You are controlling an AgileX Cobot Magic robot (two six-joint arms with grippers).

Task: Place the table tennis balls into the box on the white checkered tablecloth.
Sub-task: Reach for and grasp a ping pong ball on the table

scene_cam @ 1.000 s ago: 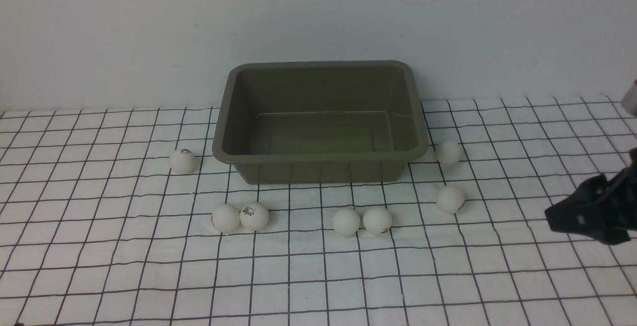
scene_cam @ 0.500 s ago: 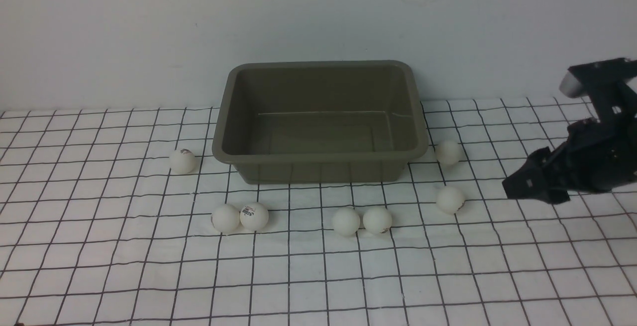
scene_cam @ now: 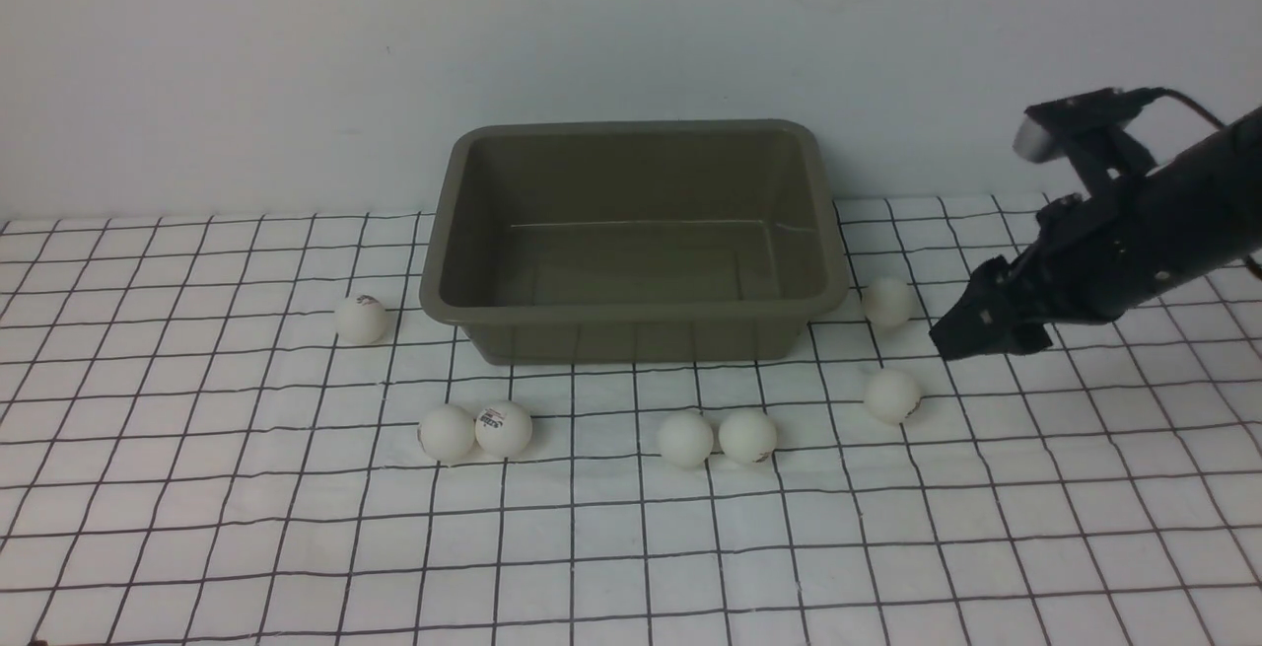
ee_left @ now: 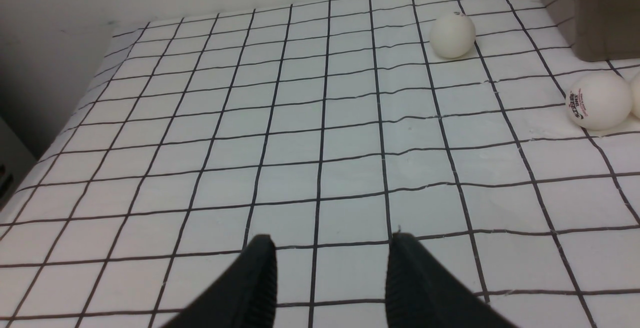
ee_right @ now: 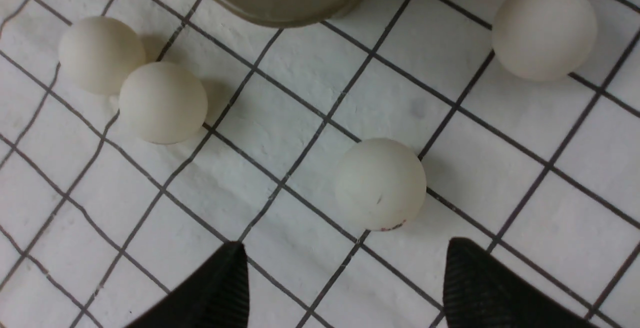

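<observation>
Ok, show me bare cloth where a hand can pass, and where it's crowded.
Free: the tablecloth strip nearer than the ball row, and left of the lone ball. Crowded: by the box, its front and right side, where the right hand hovers.

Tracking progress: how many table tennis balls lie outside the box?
7 balls: one left of the box, two front-left, two front-centre, one front-right, one by its right wall. None seen inside.
</observation>
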